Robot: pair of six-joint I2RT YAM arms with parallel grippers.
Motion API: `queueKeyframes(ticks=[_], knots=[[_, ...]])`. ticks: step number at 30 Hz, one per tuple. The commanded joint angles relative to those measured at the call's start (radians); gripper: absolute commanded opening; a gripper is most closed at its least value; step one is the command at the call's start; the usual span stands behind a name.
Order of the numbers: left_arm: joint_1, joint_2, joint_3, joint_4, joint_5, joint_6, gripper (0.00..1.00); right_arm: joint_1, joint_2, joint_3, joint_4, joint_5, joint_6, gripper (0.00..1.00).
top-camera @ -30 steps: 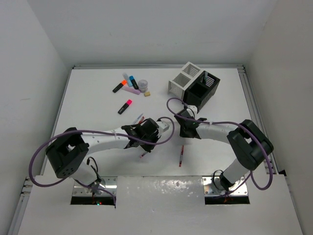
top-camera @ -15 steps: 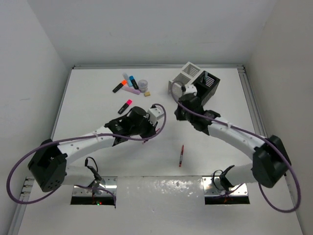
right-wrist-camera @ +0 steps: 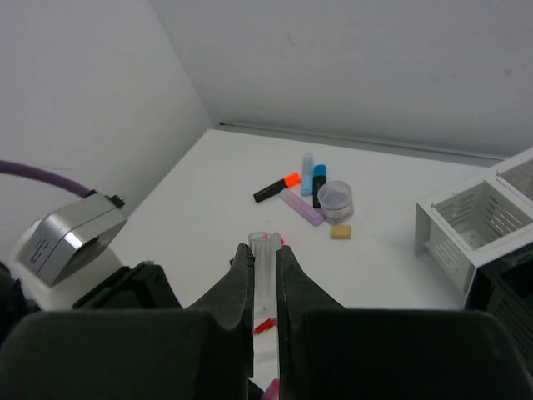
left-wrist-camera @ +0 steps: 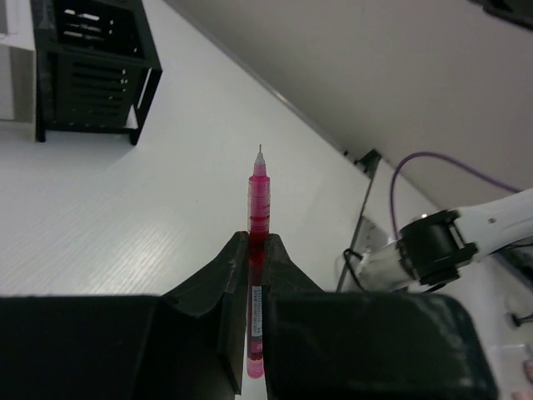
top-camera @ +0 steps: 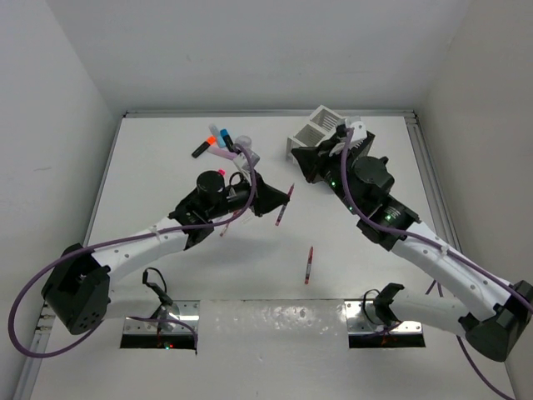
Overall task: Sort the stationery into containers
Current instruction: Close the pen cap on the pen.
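Note:
My left gripper is shut on a pink-red pen and holds it above the table's middle; in the left wrist view the pen sticks out past the jaws, tip forward. My right gripper hangs beside the white box and over the black box. It is shut on a clear pen cap. A red pen lies on the table near the front. The black box also shows in the left wrist view.
At the back left lie an orange-tipped black highlighter, blue highlighters, a lilac one, a tape roll and a tan eraser. A pink-tipped highlighter peeks out by the left arm. The white box stands at the right.
Both grippers rose from the table's middle, the left with a pen, the right with a clear cap. The left swung back, then pointed its pen right. The right swung back toward the boxes.

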Motion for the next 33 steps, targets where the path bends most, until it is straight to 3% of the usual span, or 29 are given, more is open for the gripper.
queueKeyframes(ticks=[1,12,23,33], knots=[[0.025,-0.016,-0.028,0.201,0.065,-0.179,0.00,0.029,-0.034,-0.023,0.110,0.010,-0.017,0.00],[0.073,-0.065,-0.064,0.262,0.143,-0.158,0.00,0.109,-0.046,-0.083,0.180,0.080,-0.032,0.00],[0.102,-0.085,-0.039,0.206,0.192,-0.095,0.00,0.114,-0.034,-0.109,0.205,0.123,0.003,0.00],[0.111,-0.079,-0.032,0.197,0.162,-0.091,0.00,0.117,-0.025,-0.123,0.211,0.116,0.041,0.00]])
